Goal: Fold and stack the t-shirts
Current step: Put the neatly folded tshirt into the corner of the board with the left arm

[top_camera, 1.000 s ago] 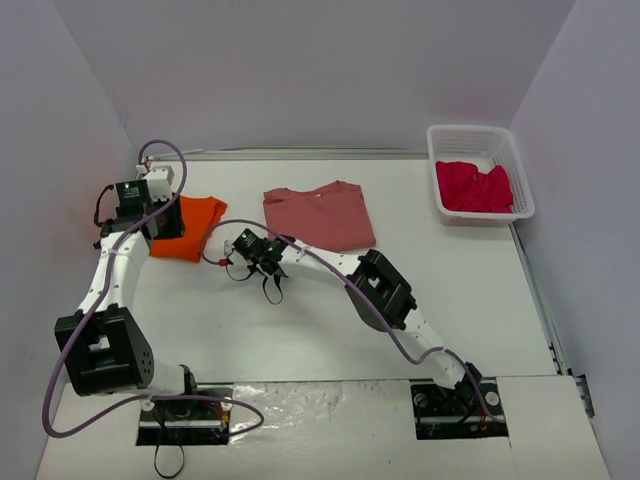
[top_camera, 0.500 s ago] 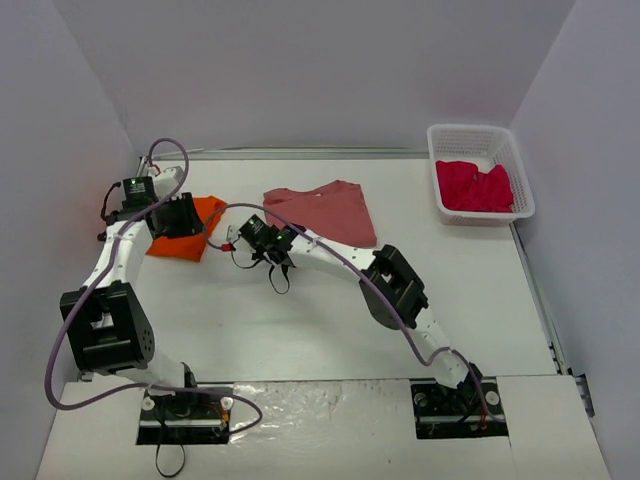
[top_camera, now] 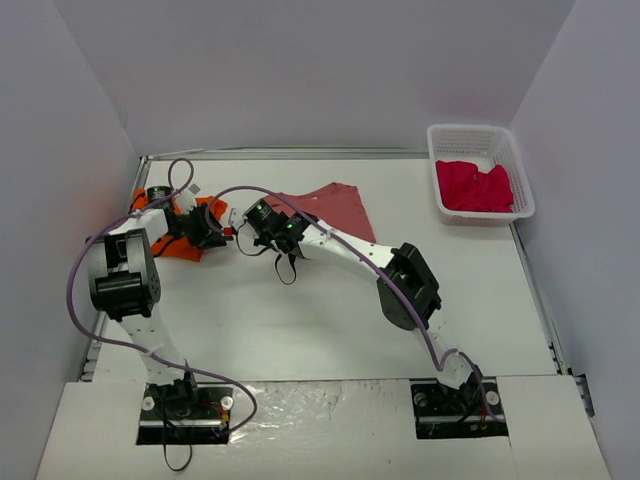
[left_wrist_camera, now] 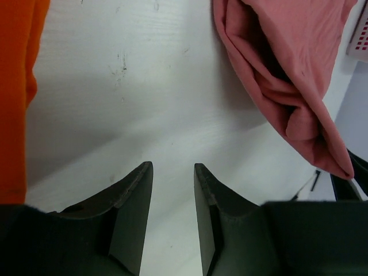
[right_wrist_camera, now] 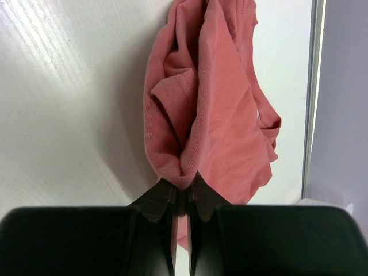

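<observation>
While the right pincer (right_wrist_camera: pixel 180 187) is clenched on a bunched fold at the edge of the brick-red t-shirt (right_wrist_camera: pixel 213 98), the cloth above its fingertips gathers into soft ridges and the rest of the shirt spreads away over the white desk (top_camera: pixel 300 320). No print or label shows on the shirt's visible parts.

There are three t-shirts. The brick-red one lies at the middle of the desk's far side, its left corner pulled to a point at the right pincer. The orange t-shirt (top_camera: pixel 178 247) lies crumpled at the far left, partly hidden under the left arm. The crimson-pink t-shirt (top_camera: pixel 475 187) sits heaped in the one white plastic basket (top_camera: pixel 468 138) at the far right corner, well apart from the other two.

There are two arms, both reaching toward the far left of the desk. The left pincer (left_wrist_camera: pixel 172 167) is released, its jaws partly apart with nothing between them. It hangs over bare desk between the orange t-shirt on one side and the brick-red t-shirt on the other, touching neither.
</observation>
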`<state>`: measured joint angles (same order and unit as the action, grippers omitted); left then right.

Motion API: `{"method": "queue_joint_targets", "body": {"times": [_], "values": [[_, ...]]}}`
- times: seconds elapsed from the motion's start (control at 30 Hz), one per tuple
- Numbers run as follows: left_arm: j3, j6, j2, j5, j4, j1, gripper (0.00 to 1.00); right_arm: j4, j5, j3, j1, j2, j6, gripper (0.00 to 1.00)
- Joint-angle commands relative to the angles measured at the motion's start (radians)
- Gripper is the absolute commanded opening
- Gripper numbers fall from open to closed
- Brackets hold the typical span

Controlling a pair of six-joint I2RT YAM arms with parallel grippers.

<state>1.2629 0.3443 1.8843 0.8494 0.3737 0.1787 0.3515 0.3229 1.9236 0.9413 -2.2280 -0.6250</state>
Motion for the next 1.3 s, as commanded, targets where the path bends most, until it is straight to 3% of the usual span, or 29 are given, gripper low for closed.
{"method": "queue_joint_targets", "body": {"times": [0.0,0.4,0.63,0.67,0.8,1.27], "values": [[0.053,0.129,0.027,0.112,-0.067,-0.008,0.33,0.023,0.002,-0.002,-0.002,0.011,0.013,0.0],[0.029,0.534,0.076,0.192,-0.415,-0.1,0.38,0.027,0.015,0.005,-0.001,-0.031,0.01,0.0],[-0.036,0.619,0.09,0.137,-0.502,-0.157,0.47,0.029,0.013,0.008,-0.001,-0.039,0.007,0.0],[-0.037,0.625,0.101,0.137,-0.499,-0.159,0.57,0.03,0.015,0.011,-0.001,-0.041,0.007,0.0],[-0.048,0.667,0.119,0.148,-0.548,-0.159,0.59,0.035,0.013,0.031,0.002,-0.053,0.01,0.0],[-0.04,0.614,0.136,0.096,-0.452,-0.203,0.6,0.055,0.036,0.083,0.013,-0.062,0.002,0.0]]}}
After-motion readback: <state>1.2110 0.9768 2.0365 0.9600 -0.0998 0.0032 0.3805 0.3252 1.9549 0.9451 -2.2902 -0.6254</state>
